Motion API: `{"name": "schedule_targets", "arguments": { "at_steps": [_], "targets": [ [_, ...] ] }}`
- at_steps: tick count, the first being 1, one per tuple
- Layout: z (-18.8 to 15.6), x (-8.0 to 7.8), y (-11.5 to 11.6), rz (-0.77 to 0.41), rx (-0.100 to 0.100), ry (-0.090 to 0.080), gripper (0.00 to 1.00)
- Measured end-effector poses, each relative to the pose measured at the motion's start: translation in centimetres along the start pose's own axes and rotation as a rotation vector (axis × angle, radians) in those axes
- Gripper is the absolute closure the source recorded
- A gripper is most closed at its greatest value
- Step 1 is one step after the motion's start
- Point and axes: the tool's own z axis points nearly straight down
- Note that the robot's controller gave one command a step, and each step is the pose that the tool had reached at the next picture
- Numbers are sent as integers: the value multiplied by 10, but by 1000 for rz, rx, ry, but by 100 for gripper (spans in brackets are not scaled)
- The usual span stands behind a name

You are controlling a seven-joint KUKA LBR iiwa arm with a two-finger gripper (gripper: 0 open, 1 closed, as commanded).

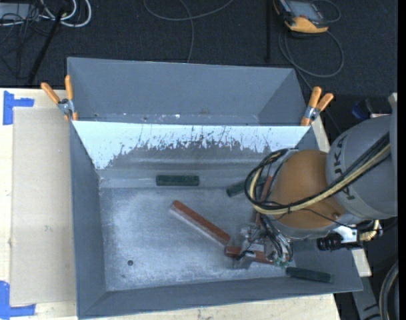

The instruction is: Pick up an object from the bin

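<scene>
My gripper is low in the bin's front right part, under the orange wrist cover. It sits just right of the lower right end of a long reddish-brown stick that lies slantwise across the bin floor. A short reddish-brown piece shows right at the gripper's left side, and it belongs to another stick, under the gripper. A dark green bar lies just right of the gripper by the front wall.
Another dark green bar lies at the foot of the back wall. A small dark green piece pokes out from behind the arm's cables. A tiny dark speck sits front left. The arm covers the bin's right side.
</scene>
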Motion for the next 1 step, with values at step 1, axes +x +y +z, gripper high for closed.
{"name": "schedule_targets", "arguments": {
  "at_steps": [1],
  "targets": [
    [-132,-13,6,-31,-2,-11,100]
  ]
}}
